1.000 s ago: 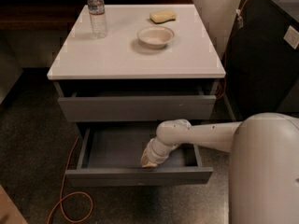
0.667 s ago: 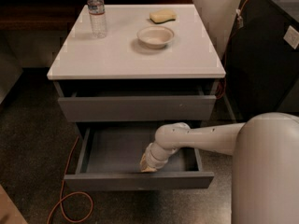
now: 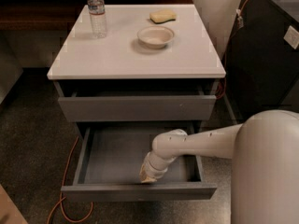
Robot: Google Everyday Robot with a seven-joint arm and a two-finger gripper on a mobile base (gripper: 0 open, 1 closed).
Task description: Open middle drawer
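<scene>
Three things stand on the white square tabletop [image 3: 117, 55]: a clear plastic water bottle [image 3: 96, 10], a yellow sponge [image 3: 163, 16] and a shallow white bowl [image 3: 156, 35]. Below a slightly protruding upper grey drawer front [image 3: 135, 108], the flat dark-grey middle drawer [image 3: 117, 157] stands well out, its plain tray bare. The white robot arm [image 3: 210, 141] reaches in from the right, and its gripper [image 3: 148, 175] sits low just behind the front panel. Whether it grips anything I cannot tell. An orange cable [image 3: 70, 157] trails on the floor, partly hidden under the drawer.
</scene>
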